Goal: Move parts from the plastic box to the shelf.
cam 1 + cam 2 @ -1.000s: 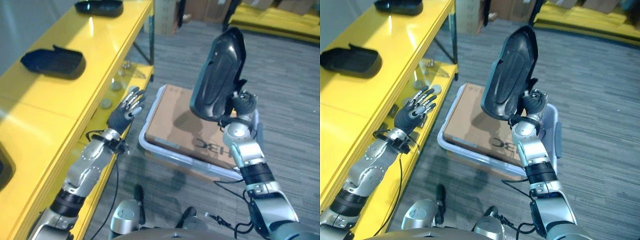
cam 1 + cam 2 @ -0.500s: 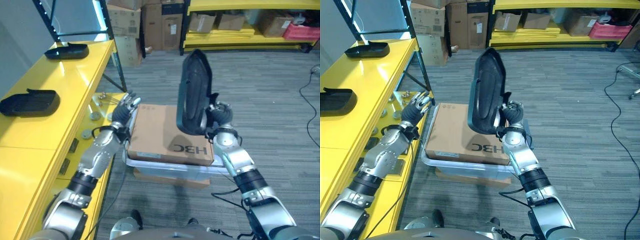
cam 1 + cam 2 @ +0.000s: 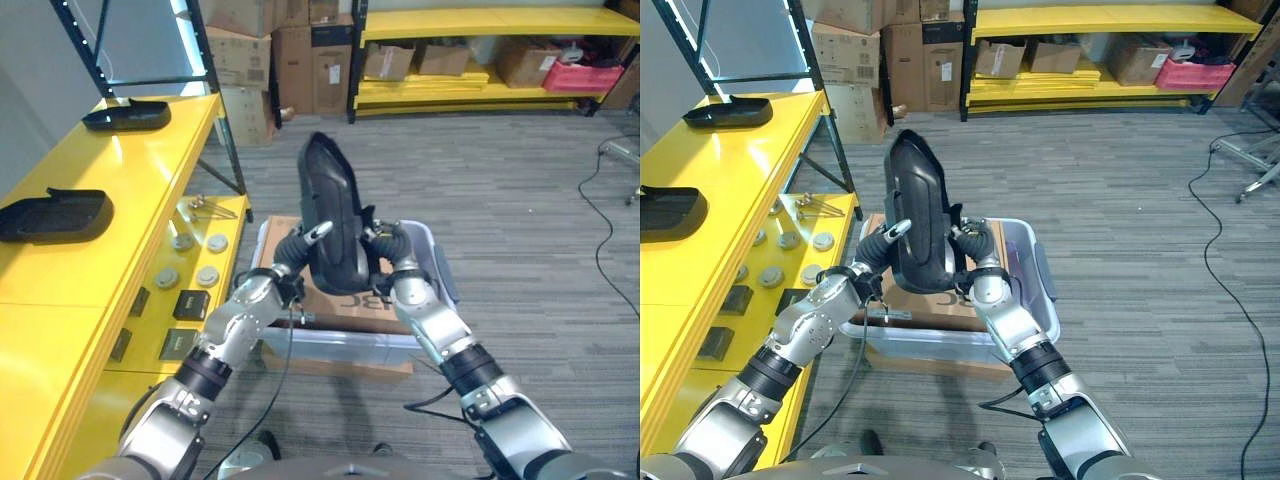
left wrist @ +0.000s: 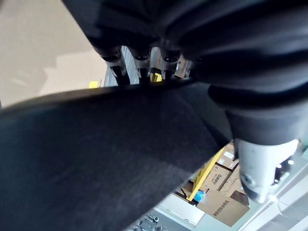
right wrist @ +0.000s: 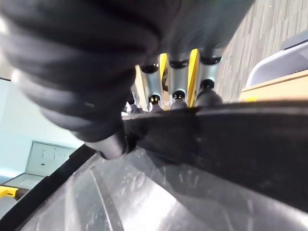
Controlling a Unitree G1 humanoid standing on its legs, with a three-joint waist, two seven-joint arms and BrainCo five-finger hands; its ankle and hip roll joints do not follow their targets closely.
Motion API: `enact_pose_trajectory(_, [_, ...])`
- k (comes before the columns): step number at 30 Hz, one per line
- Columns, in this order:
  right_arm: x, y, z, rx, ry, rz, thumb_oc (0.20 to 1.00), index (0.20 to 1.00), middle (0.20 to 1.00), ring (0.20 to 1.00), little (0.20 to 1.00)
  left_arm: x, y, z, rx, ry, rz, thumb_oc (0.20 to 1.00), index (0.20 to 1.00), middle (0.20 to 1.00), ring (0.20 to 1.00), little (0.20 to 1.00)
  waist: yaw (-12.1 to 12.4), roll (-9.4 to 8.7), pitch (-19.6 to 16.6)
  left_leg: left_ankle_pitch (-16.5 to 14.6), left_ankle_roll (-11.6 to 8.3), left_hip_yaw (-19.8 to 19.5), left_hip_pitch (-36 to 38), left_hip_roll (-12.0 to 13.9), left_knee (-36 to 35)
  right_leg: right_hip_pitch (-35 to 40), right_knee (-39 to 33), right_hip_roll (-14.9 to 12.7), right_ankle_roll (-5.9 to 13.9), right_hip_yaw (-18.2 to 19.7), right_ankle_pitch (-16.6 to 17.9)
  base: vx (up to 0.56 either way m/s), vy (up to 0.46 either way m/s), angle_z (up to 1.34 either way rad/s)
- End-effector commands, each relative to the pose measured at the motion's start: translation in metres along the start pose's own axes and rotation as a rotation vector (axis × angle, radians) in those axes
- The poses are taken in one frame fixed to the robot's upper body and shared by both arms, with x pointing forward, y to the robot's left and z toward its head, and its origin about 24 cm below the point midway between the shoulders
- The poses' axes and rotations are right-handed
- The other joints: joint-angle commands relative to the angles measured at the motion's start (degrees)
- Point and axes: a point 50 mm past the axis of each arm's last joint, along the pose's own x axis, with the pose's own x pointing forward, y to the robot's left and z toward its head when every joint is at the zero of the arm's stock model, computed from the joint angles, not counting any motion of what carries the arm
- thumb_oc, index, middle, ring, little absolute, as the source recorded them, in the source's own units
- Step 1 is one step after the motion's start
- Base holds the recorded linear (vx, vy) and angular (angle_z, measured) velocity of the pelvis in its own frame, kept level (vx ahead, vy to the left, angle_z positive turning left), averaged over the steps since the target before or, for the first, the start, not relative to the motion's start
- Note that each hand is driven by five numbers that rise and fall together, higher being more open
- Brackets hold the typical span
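A large black moulded part (image 3: 330, 225) stands upright on edge above the clear plastic box (image 3: 437, 272), which holds a brown cardboard box (image 3: 345, 302). My right hand (image 3: 388, 252) is shut on the part's right edge; fingers and thumb pinch that edge (image 5: 202, 130) in the right wrist view. My left hand (image 3: 298, 250) is open around the part's left side, fingers over the rim and thumb (image 4: 262, 159) against the face. The yellow shelf (image 3: 110, 200) runs along the left and carries two other black parts (image 3: 55, 213) (image 3: 125, 115).
The shelf's lower level holds round metal pieces (image 3: 185, 260) and small black blocks (image 3: 190, 303). A black shelf post (image 3: 215, 110) rises behind it. Cardboard boxes (image 3: 290, 55) and yellow racking (image 3: 480, 40) stand at the back. Grey carpet lies open to the right.
The camera has tilted up. My left hand has swung from beside the shelf over to the part. The part now sits further left, between both hands.
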Motion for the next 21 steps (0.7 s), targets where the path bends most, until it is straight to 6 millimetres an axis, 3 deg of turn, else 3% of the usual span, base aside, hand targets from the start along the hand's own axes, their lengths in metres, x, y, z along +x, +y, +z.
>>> enact_pose_trajectory(1, [0.016,-0.001,0.040,0.015,-0.168,-0.004,0.200,0.200,0.200,0.200,0.200,0.017,-0.031,0.026,0.050,-0.098,-0.104,1.000,1.000,1.000,1.000,1.000,2.14,0.38,-2.15,-3.82,-3.32,-0.74,1.63,3.35,1.15,0.11,1.24,-2.38,4.94,-1.74,-3.78,0.02,0.004,-0.03])
enact_pose_trajectory(10, [0.017,-0.001,0.039,0.014,-0.155,0.002,0.200,0.200,0.200,0.200,0.200,0.016,-0.031,0.032,0.200,-0.131,-0.105,1.000,1.000,1.000,1.000,1.000,2.30,0.44,-2.42,-4.13,-3.12,-1.40,1.69,3.02,1.40,0.07,2.04,-2.44,4.85,-1.64,-4.31,0.00,0.000,0.00])
enact_pose_trajectory(11, [0.017,-0.001,0.038,0.015,-0.154,0.000,0.200,0.200,0.200,0.200,0.200,0.015,-0.030,0.032,0.224,-0.118,-0.110,0.649,0.649,0.649,0.649,0.649,2.31,0.46,-2.52,-4.15,-3.10,-1.42,1.81,2.99,1.32,0.12,2.09,-2.44,4.88,-1.58,-4.39,0.00,0.000,0.00])
enact_pose_trajectory(12, [0.017,-0.002,0.038,0.017,-0.152,0.000,0.200,0.200,0.200,0.200,0.200,0.015,-0.029,0.031,0.231,-0.113,-0.110,0.498,0.498,0.498,0.498,0.498,2.31,0.49,-2.54,-4.16,-3.10,-1.44,1.81,2.97,1.35,0.15,2.15,-2.44,4.88,-1.59,-4.42,0.00,0.000,0.00])
enact_pose_trajectory(13, [0.017,-0.002,0.038,0.018,-0.150,0.000,0.200,0.200,0.200,0.200,0.200,0.015,-0.029,0.031,0.241,-0.102,-0.111,0.426,0.426,0.426,0.426,0.426,2.32,0.53,-2.54,-4.18,-3.09,-1.51,1.86,2.94,1.36,0.18,2.22,-2.42,4.87,-1.57,-4.48,0.00,0.000,0.00])
enact_pose_trajectory(14, [0.017,-0.001,0.038,0.018,-0.150,0.000,0.200,0.200,0.200,0.200,0.200,0.015,-0.029,0.030,0.244,-0.099,-0.111,0.429,0.429,0.429,0.429,0.429,2.32,0.52,-2.55,-4.19,-3.08,-1.50,1.90,2.94,1.35,0.19,2.24,-2.43,4.87,-1.56,-4.49,0.00,0.000,0.00])
enact_pose_trajectory(16, [0.017,-0.002,0.038,0.018,-0.151,0.000,0.200,0.200,0.200,0.200,0.200,0.015,-0.028,0.028,0.256,-0.079,-0.116,0.545,0.545,0.545,0.545,0.545,2.30,0.53,-2.59,-4.23,-3.05,-1.51,1.97,2.90,1.34,0.21,2.27,-2.46,4.90,-1.51,-4.51,0.00,0.000,0.00])
enact_pose_trajectory(17, [0.017,-0.002,0.038,0.022,-0.152,-0.002,0.200,0.200,0.200,0.200,0.200,0.016,-0.028,0.025,0.276,-0.055,-0.125,1.000,1.000,1.000,1.000,1.000,2.29,0.57,-2.63,-4.24,-3.02,-1.56,1.98,2.85,1.32,0.22,2.27,-2.49,4.92,-1.46,-4.50,0.00,0.000,0.00])
enact_pose_trajectory(18, [0.017,-0.003,0.039,0.024,-0.153,-0.003,0.200,0.200,0.200,0.200,0.200,0.015,-0.028,0.023,0.296,-0.041,-0.142,1.000,1.000,1.000,1.000,1.000,2.25,0.61,-2.63,-4.23,-2.97,-1.62,2.01,2.80,1.27,0.20,2.28,-2.50,4.94,-1.42,-4.47,0.00,0.000,0.00])
enact_pose_trajectory(19, [0.017,-0.003,0.039,0.027,-0.153,-0.005,0.200,0.200,0.200,0.200,0.200,0.015,-0.029,0.021,0.307,-0.032,-0.153,0.944,0.944,0.944,0.944,0.944,2.23,0.64,-2.63,-4.24,-2.94,-1.60,2.04,2.78,1.23,0.18,2.32,-2.51,4.95,-1.42,-4.48,0.00,0.000,0.00])
enact_pose_trajectory(20, [0.018,-0.002,0.039,0.031,-0.152,-0.009,0.200,0.200,0.200,0.200,0.200,0.016,-0.033,0.014,0.317,0.019,-0.190,1.000,1.000,1.000,1.000,1.000,2.14,0.69,-2.65,-4.22,-2.89,-1.54,2.15,2.74,1.10,0.16,2.34,-2.52,5.00,-1.41,-4.40,0.00,0.000,0.00])
enact_pose_trajectory(21, [0.018,-0.002,0.039,0.032,-0.152,-0.009,0.200,0.200,0.200,0.200,0.200,0.016,-0.033,0.013,0.317,0.022,-0.192,1.000,1.000,1.000,1.000,1.000,2.14,0.68,-2.65,-4.21,-2.89,-1.54,2.17,2.73,1.08,0.16,2.33,-2.52,5.01,-1.39,-4.39,0.00,0.000,0.00])
